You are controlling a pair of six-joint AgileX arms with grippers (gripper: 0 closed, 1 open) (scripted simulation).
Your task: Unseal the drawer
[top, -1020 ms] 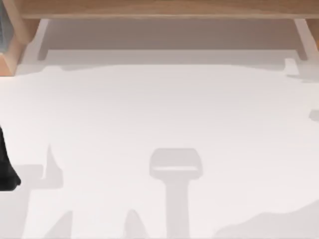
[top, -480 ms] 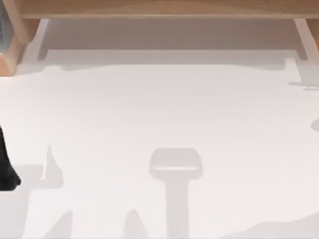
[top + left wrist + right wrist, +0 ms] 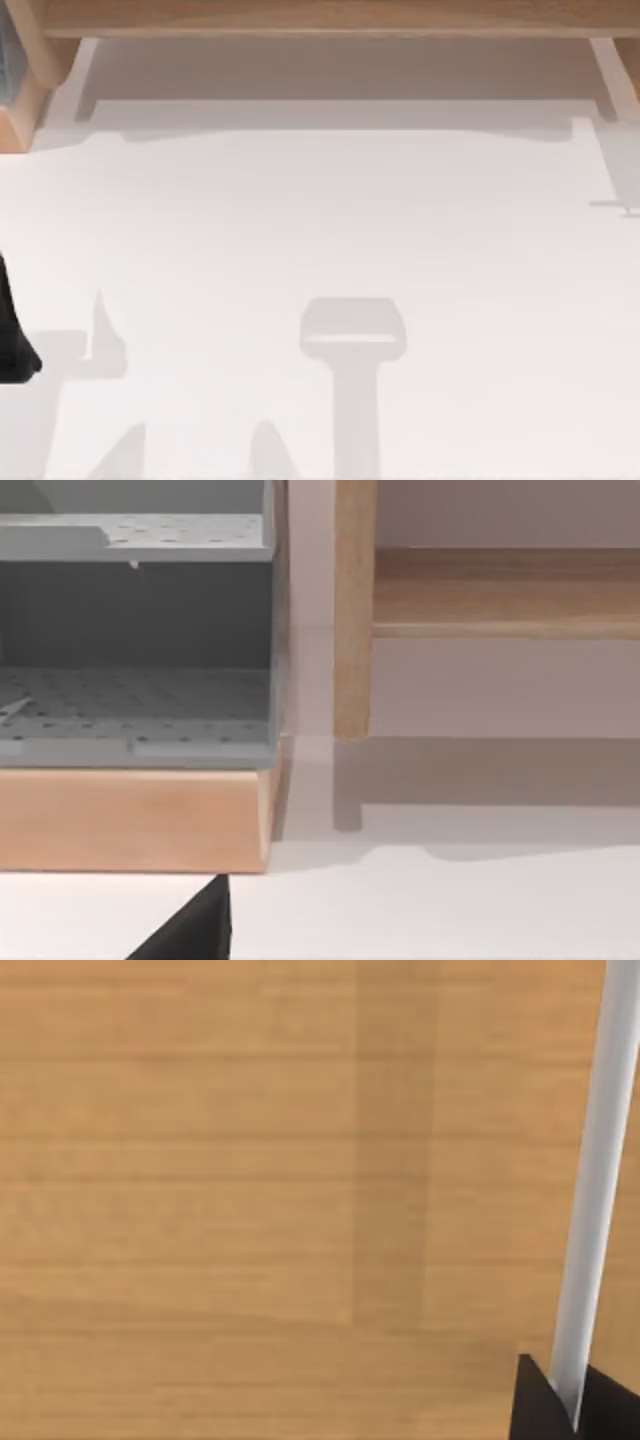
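A light wooden drawer front (image 3: 250,1160) is very close in the right wrist view. A slim white bar handle (image 3: 595,1160) runs along it. My right gripper (image 3: 575,1405) is right at the handle, and the bar's near end meets its dark tip. My left gripper (image 3: 15,345) sits parked at the table's left edge, and its dark tip (image 3: 190,935) faces a shelf unit.
A wooden frame (image 3: 320,18) runs along the far edge of the white table (image 3: 320,230). At the far left a grey perforated shelf unit (image 3: 130,640) stands on a wooden base (image 3: 130,820), beside a wooden post (image 3: 352,610).
The shadow at the table's right side has slid toward the front, and the one at the bottom right corner has gone out of view. The left arm has not moved.
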